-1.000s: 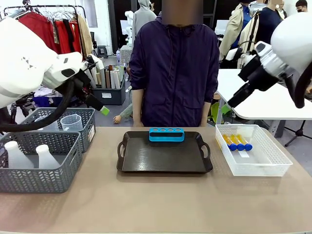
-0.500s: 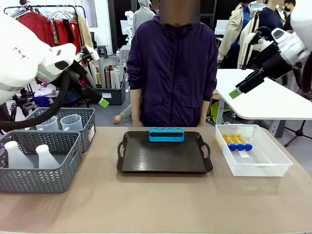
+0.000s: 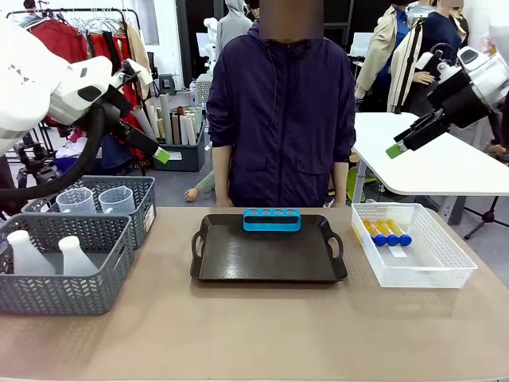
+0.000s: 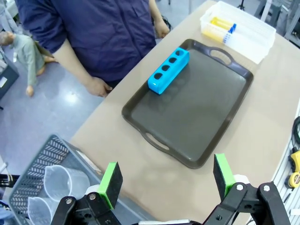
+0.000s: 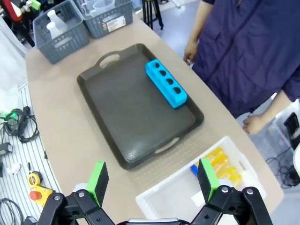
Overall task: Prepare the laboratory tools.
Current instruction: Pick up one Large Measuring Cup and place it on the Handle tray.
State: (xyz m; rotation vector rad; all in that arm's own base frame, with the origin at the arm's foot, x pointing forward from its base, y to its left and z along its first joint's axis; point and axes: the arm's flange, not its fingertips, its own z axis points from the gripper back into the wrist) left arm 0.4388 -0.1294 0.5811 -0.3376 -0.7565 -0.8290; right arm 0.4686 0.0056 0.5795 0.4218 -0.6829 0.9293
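As the tube rack [image 3: 272, 220] sits at the tray's [image 3: 270, 263] twelve o'clock, the left hand [image 3: 161, 155] hangs spread, empty. The right hand [image 3: 395, 150] gapes too.

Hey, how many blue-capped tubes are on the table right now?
3, side by side in the white basket on the robot's right: left tube, middle tube, right tube. More could hide beneath.

The left arm [image 3: 48, 87] and right arm [image 3: 487, 76] are showing smooth white shells, turning black at the wrists. A thick black cable [image 3: 93, 151] is trailing from the left arm. The left gripper [image 4: 167, 174] and right gripper [image 5: 152, 175] are showing black linkage fingers with silver screws and bright green pads [image 4: 111, 179].
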